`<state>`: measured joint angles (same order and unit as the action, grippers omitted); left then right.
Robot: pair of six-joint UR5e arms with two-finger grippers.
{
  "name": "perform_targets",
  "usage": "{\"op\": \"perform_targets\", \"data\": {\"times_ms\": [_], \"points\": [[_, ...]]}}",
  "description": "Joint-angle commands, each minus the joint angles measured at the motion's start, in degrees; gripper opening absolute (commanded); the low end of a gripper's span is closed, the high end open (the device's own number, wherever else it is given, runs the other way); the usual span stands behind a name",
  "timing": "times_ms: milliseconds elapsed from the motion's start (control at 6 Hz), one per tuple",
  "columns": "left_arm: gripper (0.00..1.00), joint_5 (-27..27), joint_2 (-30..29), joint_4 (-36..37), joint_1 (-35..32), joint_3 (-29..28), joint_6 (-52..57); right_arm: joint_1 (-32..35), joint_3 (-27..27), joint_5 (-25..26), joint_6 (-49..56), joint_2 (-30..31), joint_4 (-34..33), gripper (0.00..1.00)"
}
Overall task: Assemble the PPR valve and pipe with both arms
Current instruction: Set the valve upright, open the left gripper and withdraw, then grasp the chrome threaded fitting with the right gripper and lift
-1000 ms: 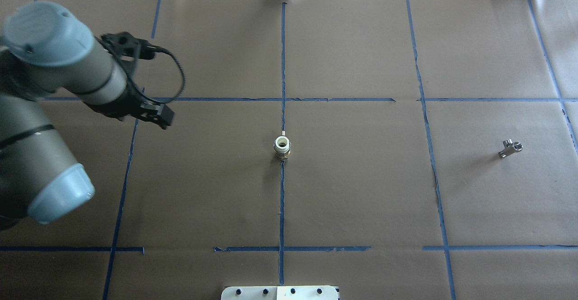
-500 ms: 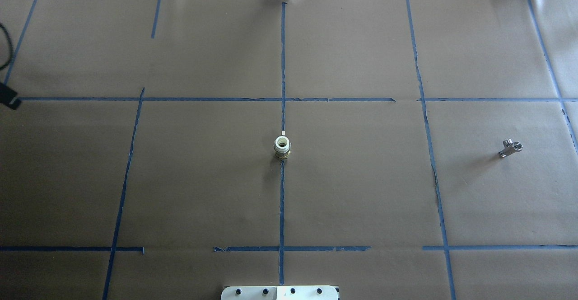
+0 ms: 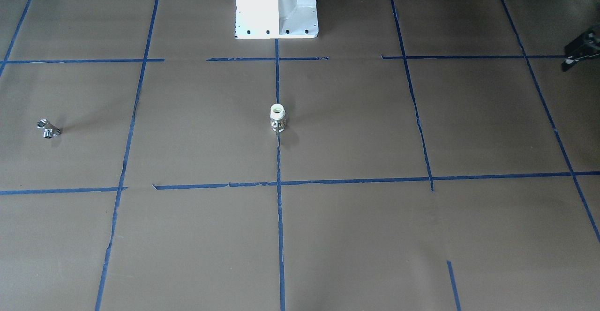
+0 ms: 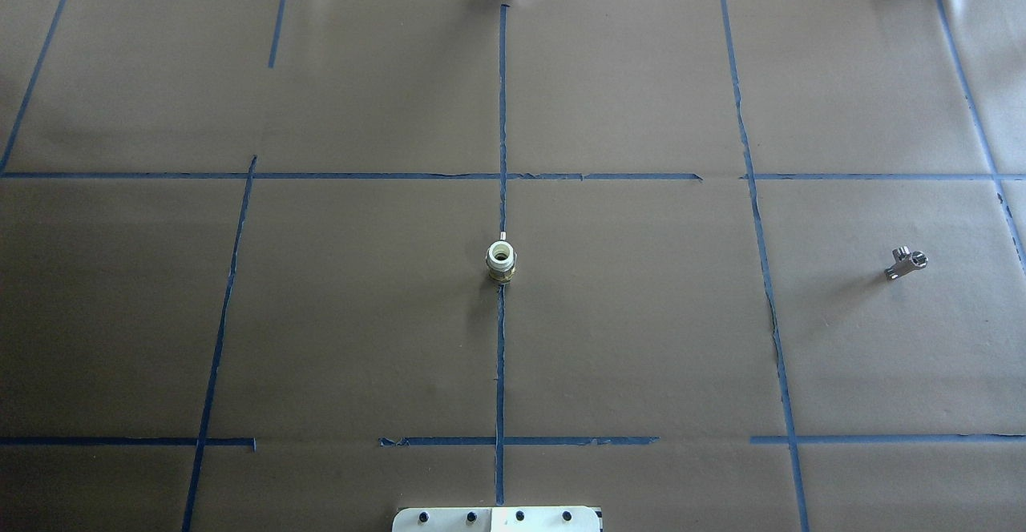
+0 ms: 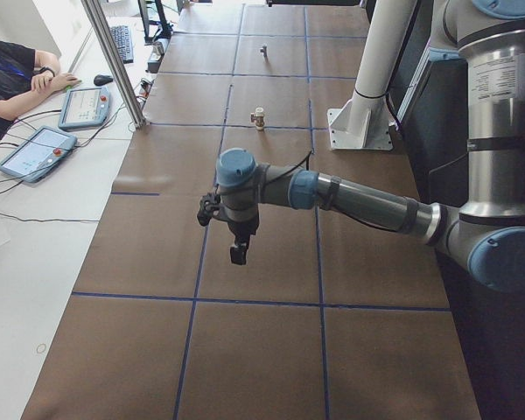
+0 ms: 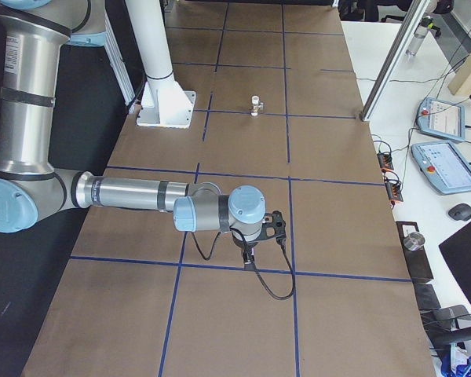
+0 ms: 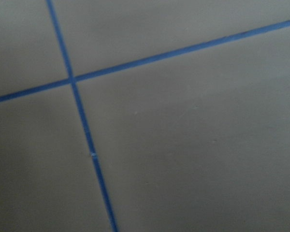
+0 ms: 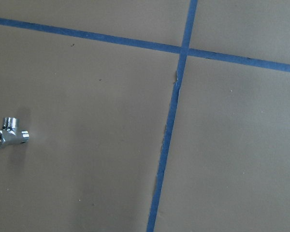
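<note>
A table (image 4: pixel 641 340) covered in brown paper and ruled into squares by blue tape was shown. The left gripper (image 5: pixel 237 254) was hung, fingers down, above the paper near the table's left end; whether its jaws were apart or together could not be told. The right gripper (image 6: pixel 248 251) was held low over the opposite end, its state equally undecidable. Both were judged to be in motion, though away from the centre, with neither part yet grasped. The white-and-brass fitting (image 4: pixel 501 261) was stood upright on the central tape line, well apart from either gripper. The chrome valve (image 4: pixel 906 263) was laid on its side toward the robot's right and was caught at the edge of the right wrist view, so it was judged the natural pick for that arm. The approach paths were judged unobstructed. The white pedestal base (image 3: pixel 276 6) was set behind the fitting. An operator (image 5: pixel 13 66) and touch panels (image 5: pixel 35 150) were kept off the paper, beyond an aluminium post (image 5: pixel 114 61).
</note>
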<state>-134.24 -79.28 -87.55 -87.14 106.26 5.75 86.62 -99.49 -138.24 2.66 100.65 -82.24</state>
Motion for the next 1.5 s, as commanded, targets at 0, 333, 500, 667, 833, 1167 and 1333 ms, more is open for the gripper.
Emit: {"op": "perform_targets", "data": {"times_ms": [0, 333, 500, 667, 833, 1167, 1333], "points": [[1.00, -4.07, 2.55, -5.78, -2.69, -3.61, -1.07, -7.72, -2.72, 0.25, -16.07, 0.07, 9.82, 1.00], [1.00, -4.18, 2.02, -5.87, -2.60, -3.08, -4.24, -22.55, -1.76, 10.39, -37.28, 0.42, 24.79, 1.00], [1.00, -4.18, 1.76, -5.88, -2.60, -3.34, -4.43, -26.37, -1.06, 13.40, -39.55, -0.19, 26.41, 1.00], [1.00, -4.18, 1.84, -5.88, -2.60, -3.26, -4.44, -27.72, -0.97, 13.43, -40.53, -3.50, 25.73, 1.00], [1.00, -4.18, 1.84, -5.88, -2.60, -3.34, -4.44, -29.03, 0.77, 13.78, -40.45, -3.62, 26.16, 1.00], [1.00, -4.18, 1.84, -5.88, -2.60, -3.26, -4.44, -29.84, 3.07, 13.70, -39.92, -3.62, 26.34, 1.00], [1.00, -4.18, 1.84, -5.88, -2.60, -3.26, -4.44, -30.53, 3.60, 13.79, -40.27, -3.71, 26.34, 0.99]]}}
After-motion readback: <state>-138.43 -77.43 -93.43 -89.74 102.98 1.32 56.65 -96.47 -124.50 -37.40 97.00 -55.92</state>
